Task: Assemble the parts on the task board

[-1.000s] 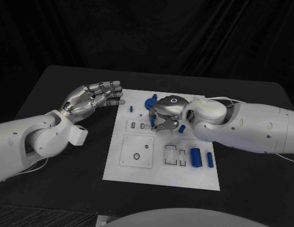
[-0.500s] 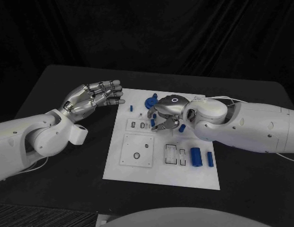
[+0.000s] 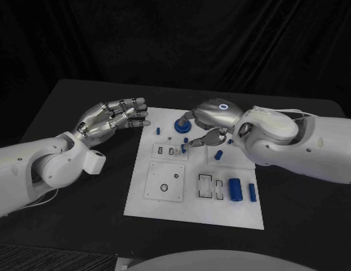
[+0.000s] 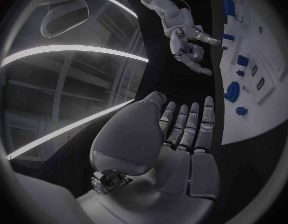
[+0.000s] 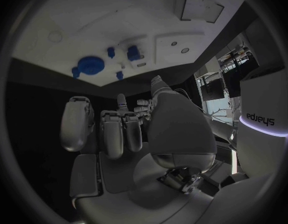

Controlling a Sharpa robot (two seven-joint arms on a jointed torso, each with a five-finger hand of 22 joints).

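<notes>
The white task board [image 3: 193, 197] lies mid-table with several blue parts on it. A round blue knob [image 3: 181, 124] stands near its far edge, and two blue cylinders [image 3: 234, 188] lie near its right edge. My right hand [image 3: 209, 121] hovers over the board's far part, fingers pointing down at a small blue peg [image 3: 183, 148] without touching it. In the right wrist view nothing lies between the fingers [image 5: 121, 104], and the knob [image 5: 91, 64] and small blue pieces [image 5: 133, 52] lie beyond them. My left hand [image 3: 110, 119] floats beside the board's far left corner, fingers extended [image 4: 188, 129], holding nothing.
Rectangular recesses [image 3: 164, 180] and slots [image 3: 204, 184] fill the board's near half. Black table [image 3: 77, 226] surrounds the board on all sides. My right forearm [image 3: 306, 147] spans the table to the right of the board.
My right hand has risen higher above the board, still over the small blue peg. My left hand has stayed put.
</notes>
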